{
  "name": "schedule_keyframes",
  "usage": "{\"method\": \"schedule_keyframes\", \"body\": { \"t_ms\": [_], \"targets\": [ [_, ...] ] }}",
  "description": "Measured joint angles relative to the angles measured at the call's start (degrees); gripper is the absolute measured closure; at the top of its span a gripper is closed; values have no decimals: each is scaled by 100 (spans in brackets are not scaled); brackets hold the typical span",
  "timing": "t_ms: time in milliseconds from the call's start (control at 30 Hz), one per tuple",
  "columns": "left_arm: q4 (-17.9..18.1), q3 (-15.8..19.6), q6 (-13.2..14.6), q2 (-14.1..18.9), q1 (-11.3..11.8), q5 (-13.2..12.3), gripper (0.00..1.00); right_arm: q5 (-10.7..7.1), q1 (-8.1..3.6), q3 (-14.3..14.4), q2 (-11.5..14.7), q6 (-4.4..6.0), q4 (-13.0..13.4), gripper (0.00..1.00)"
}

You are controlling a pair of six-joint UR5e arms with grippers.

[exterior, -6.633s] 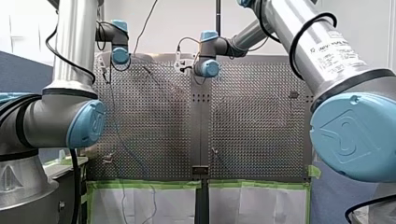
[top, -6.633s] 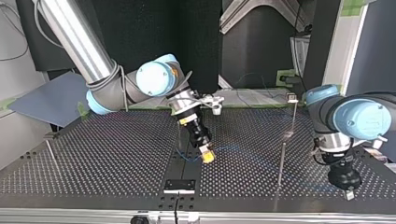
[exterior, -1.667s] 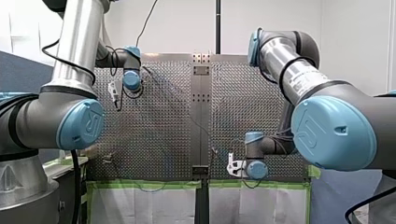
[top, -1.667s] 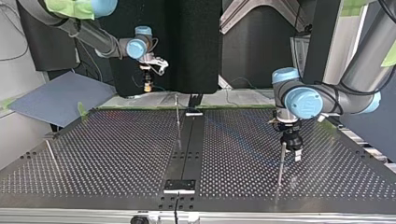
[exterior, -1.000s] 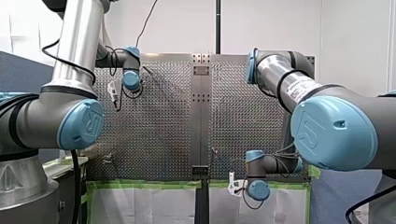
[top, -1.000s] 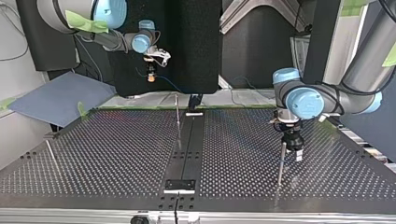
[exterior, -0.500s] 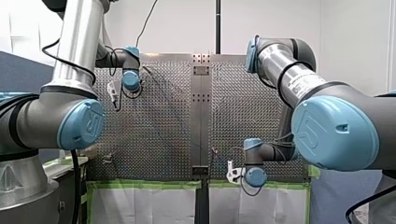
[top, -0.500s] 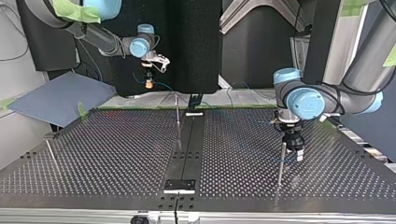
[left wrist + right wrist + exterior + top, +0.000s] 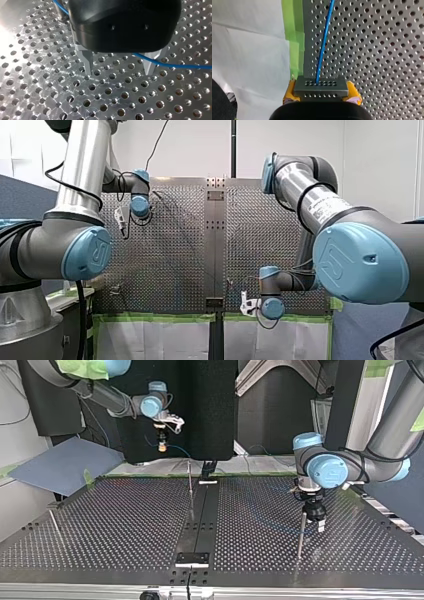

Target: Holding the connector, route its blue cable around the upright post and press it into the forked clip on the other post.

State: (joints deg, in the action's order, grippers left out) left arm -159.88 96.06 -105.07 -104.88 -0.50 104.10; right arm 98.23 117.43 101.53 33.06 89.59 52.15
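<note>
Right gripper (image 9: 321,94): its yellow pads (image 9: 353,93) pinch the connector (image 9: 320,86) from both sides. In the top view it hangs raised past the table's far edge, at the view's left.
Connector: a grey block with rows of small holes, held flat between the pads. Ahead of it lies the taped edge of the table (image 9: 374,37).
Cable (image 9: 323,45): blue. It leaves the connector's middle and runs straight ahead over the table, close along that edge. In the left wrist view it passes under the left gripper's black body and crosses one of the metal fingers (image 9: 149,65); I cannot tell whether it touches it.
Left gripper (image 9: 118,68): fingers spread, nothing pinched, tips close over the perforated plate. The top view puts it at the right, just beside a post.
Post (image 9: 300,535): thin and upright, its top beside the left gripper.
Second post (image 9: 190,485): upright near the table's far middle, well apart from both grippers.
Clip: the fork is too small to make out on either post, so I cannot tell whether the cable sits in it.
Tape (image 9: 295,37): green, along the table's edge, with a white sheet (image 9: 249,50) beyond it.
</note>
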Motion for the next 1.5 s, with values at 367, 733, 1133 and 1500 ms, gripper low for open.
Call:
{"method": "schedule_keyframes", "body": {
  "t_ms": [367, 733, 1133, 1500],
  "targets": [
    [-68, 1, -3, 0, -20, 30, 0, -215, 223, 18, 23, -306, -154, 100],
    [-223, -2, -82, 3, -33, 99, 0, -88, 119, 422, 444, -1, 191, 100],
    [-390, 1, -728, 20, -4, -351, 0, 32, 25, 582, 1057, 142, 233, 100],
    [-225, 257, -1254, 330, 182, -875, 0, 16, 18, 584, 1093, 82, 242, 100]
  ]
}}
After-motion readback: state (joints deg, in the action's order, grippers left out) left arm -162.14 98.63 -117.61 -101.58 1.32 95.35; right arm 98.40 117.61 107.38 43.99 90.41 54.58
